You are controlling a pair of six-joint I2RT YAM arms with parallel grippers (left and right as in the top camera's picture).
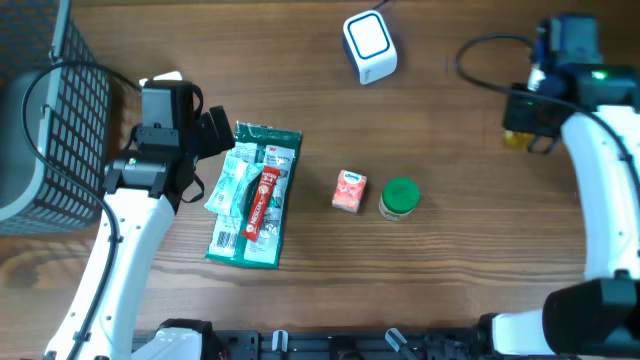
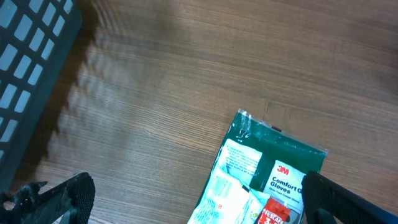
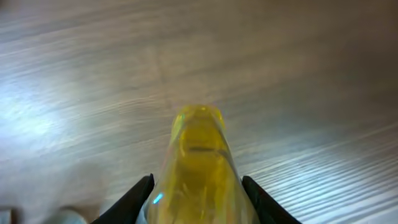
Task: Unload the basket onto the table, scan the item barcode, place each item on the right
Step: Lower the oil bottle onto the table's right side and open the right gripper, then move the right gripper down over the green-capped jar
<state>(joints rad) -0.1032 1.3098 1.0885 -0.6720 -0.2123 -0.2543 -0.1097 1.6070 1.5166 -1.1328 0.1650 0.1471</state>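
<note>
The basket (image 1: 40,120) stands at the left edge. Right of it lie the packet (image 1: 255,195), the small box (image 1: 349,190) and the jar (image 1: 400,198). The scanner (image 1: 370,45) sits farther back.

A yellow translucent item (image 3: 199,155) in right gripper (image 3: 198,186), well apart from white, blue-faced scanner (image 1: 370,45)

Matt wood-grain table (image 1: 460,280), glossy plastic glove packet (image 1: 285,160), yellow item (image 3: 199,162) in translucent plastic, dark mesh basket (image 1: 50,110)

The wooden worktop (image 1: 450,280) bears a glove packet (image 1: 262,245) toward nine o'clock. Carton (image 1: 349,191) and jar (image 1: 399,198) sit central, the scanner (image 1: 370,46) at twelve.
</note>
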